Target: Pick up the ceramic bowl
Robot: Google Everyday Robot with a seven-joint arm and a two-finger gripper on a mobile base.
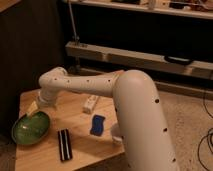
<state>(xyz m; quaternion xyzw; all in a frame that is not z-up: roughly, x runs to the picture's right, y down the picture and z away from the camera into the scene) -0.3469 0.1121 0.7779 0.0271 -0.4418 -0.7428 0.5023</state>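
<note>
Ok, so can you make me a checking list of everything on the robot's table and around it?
Surface: wooden table, light wood, with several things on it.
Job's things: ceramic bowl, green, upright on the table near its left edge, not lifted.
Clutter: black block right of the bowl; blue object mid-table; white box behind it.
Grippers: gripper well above the table, by the bowl's far rim; contact cannot be told.
Cables: dark cables on the floor, far right.
Surroundings: metal shelf rail behind the table; speckled floor.
</note>
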